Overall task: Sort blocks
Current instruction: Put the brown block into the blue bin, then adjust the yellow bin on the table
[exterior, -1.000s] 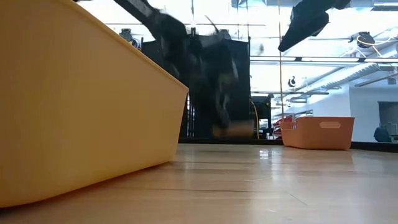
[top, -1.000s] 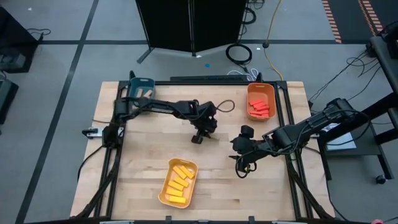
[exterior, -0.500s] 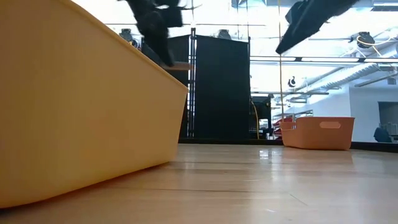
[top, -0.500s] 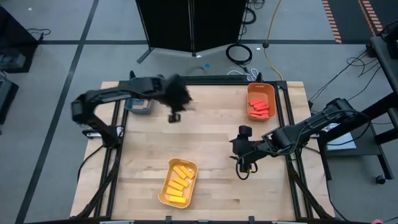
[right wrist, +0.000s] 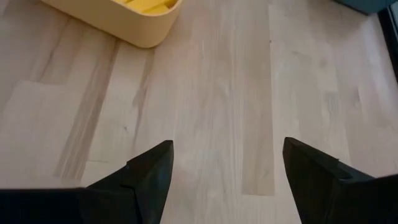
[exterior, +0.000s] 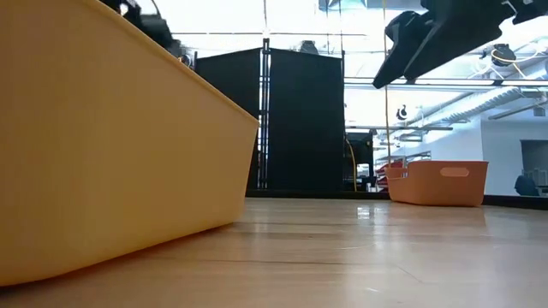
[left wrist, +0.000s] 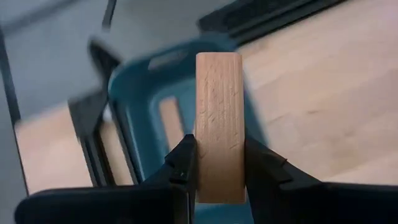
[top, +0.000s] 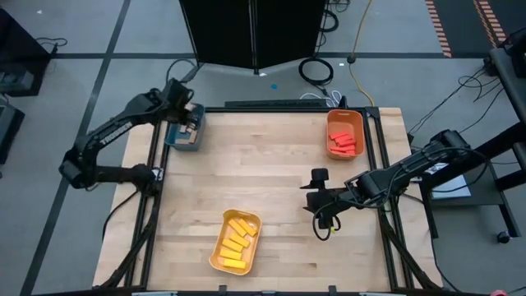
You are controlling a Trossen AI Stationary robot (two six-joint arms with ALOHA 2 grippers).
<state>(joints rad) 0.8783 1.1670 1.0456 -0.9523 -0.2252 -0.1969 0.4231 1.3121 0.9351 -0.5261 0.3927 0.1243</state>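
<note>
My left gripper [top: 190, 116] hangs over the teal tray [top: 182, 135] at the table's far left corner and is shut on a plain tan wood block [left wrist: 218, 124]. More tan blocks [left wrist: 170, 121] lie inside that tray [left wrist: 134, 106]. Several yellow blocks [top: 237, 242] rest in the yellow tray [top: 215, 255], and red blocks [top: 343, 144] in the orange tray [top: 331, 122]. My right gripper [top: 319, 191] is open above bare table right of centre, touching nothing; the right wrist view shows its fingers [right wrist: 149, 171] spread. My left gripper pinches the tan wood block's lower half [left wrist: 217, 174] between its two fingers [left wrist: 184, 163], one on each long side. The fingers lie along the block's length, and its free end [left wrist: 218, 62] sticks out beyond them. It is lifted clear above the teal tray.
The yellow tray [exterior: 103, 145] fills the low view's left side. The orange tray [exterior: 437, 182] stands at the far right. A dark frame rail [top: 279, 105] runs along the far edge. Bare wooden table [top: 263, 173] spreads between the trays.
My left gripper has swung fast from the table's centre toward the far left corner, carrying the tan block, and now hangs over the teal tray. My right gripper has stayed almost in place.
</note>
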